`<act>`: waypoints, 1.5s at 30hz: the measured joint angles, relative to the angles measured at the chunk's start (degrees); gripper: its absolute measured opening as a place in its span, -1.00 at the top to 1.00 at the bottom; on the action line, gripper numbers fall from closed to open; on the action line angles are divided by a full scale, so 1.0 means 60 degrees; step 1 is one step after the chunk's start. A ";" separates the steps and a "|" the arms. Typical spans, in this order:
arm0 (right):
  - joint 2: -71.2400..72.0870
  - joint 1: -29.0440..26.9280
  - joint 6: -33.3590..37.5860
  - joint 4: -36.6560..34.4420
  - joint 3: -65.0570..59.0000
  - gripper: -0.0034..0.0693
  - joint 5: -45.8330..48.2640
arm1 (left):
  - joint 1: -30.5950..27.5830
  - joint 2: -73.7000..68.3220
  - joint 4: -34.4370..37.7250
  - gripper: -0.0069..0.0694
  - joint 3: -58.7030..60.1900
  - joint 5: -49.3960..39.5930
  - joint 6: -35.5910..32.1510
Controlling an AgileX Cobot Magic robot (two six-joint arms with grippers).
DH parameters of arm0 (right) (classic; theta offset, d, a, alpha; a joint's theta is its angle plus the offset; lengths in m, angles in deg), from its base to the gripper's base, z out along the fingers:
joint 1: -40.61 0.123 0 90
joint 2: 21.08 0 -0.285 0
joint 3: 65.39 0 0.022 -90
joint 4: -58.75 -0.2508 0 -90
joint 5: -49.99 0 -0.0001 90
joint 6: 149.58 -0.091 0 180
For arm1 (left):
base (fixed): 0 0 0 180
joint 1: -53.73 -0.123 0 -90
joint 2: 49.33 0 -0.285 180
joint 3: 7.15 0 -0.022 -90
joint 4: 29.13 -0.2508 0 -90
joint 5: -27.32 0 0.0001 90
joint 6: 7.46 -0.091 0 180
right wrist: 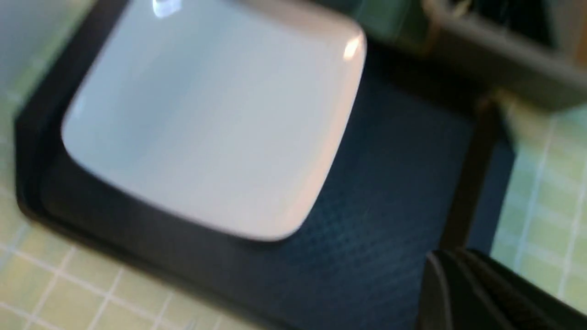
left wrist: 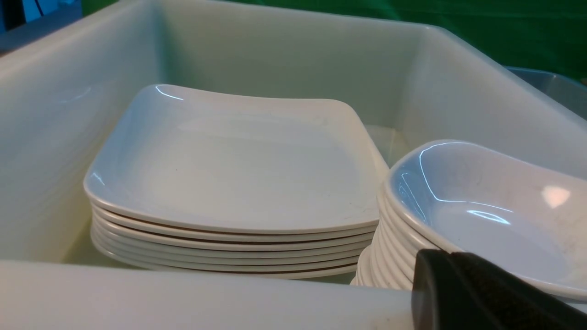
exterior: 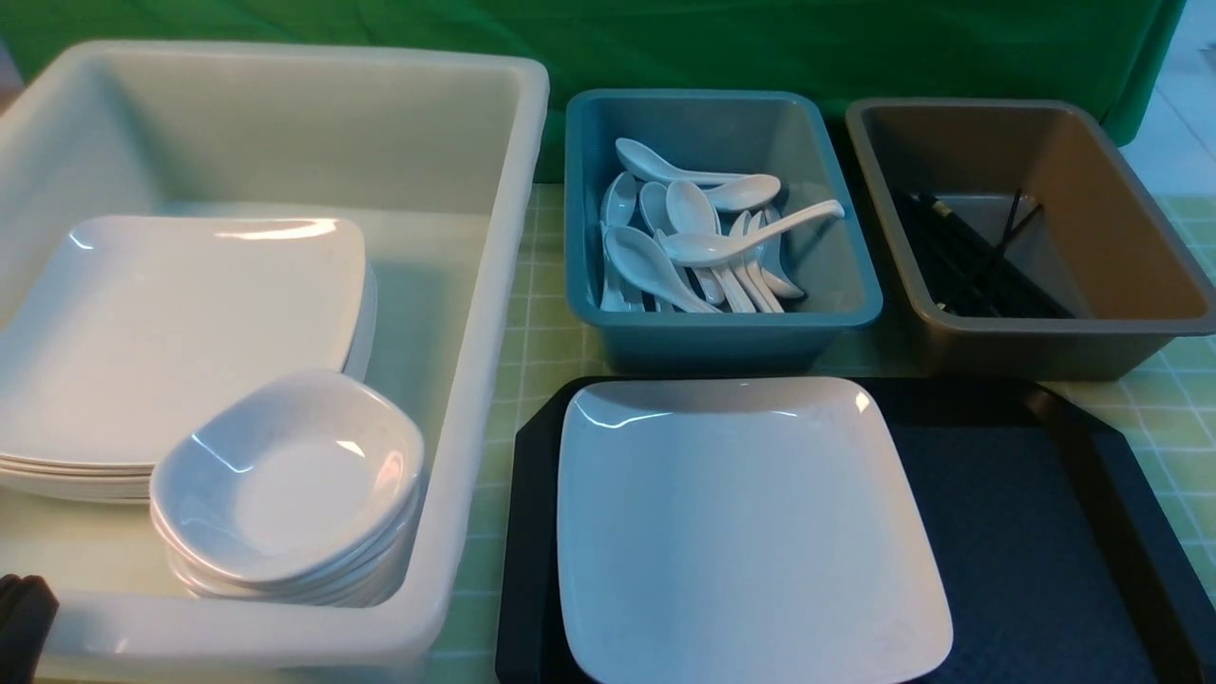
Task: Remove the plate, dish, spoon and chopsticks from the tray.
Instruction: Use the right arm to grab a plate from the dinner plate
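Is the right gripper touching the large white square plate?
Apart. The right wrist view shows bare floor of the black tray between the right gripper and the large white square plate.

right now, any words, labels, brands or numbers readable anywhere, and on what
No text can be read in any view: the large glossy white square plate, the black rectangular plastic tray, the teal plastic bin, the brown plastic bin and the big white plastic tub show no print.

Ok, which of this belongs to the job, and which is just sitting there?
Job: plate, alone on the tray; white tub, probably where it goes.
Sitting there: stacked plates and bowls in the tub; spoons in the teal bin; chopsticks in the brown bin.
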 joint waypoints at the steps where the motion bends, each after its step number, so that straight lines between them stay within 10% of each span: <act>1: -0.0092 -0.0265 0.0316 -0.0089 0.0456 0.91 0.0041 | 0.0000 0.0000 0.0000 0.82 0.0000 0.0000 0.0000; 15: -0.3130 -0.2691 0.2626 0.0312 0.0283 0.92 -0.1332 | 0.0000 0.0000 0.0000 0.82 0.0000 0.0000 -0.0016; 26: -0.6002 -0.6180 0.6282 -0.5801 -0.0379 0.92 -0.1347 | 0.0000 0.0000 0.0000 0.82 0.0000 0.0000 -0.0016; 38: -0.6907 -0.6993 0.7051 -0.7218 -0.2344 0.79 -0.2820 | 0.0000 0.0000 0.0000 0.82 0.0000 0.0000 -0.0003; 45: -0.7147 -0.6993 0.7506 -0.8339 -0.3071 0.25 -0.3718 | 0.0000 0.0000 -0.0010 0.82 0.0000 0.0000 -0.0003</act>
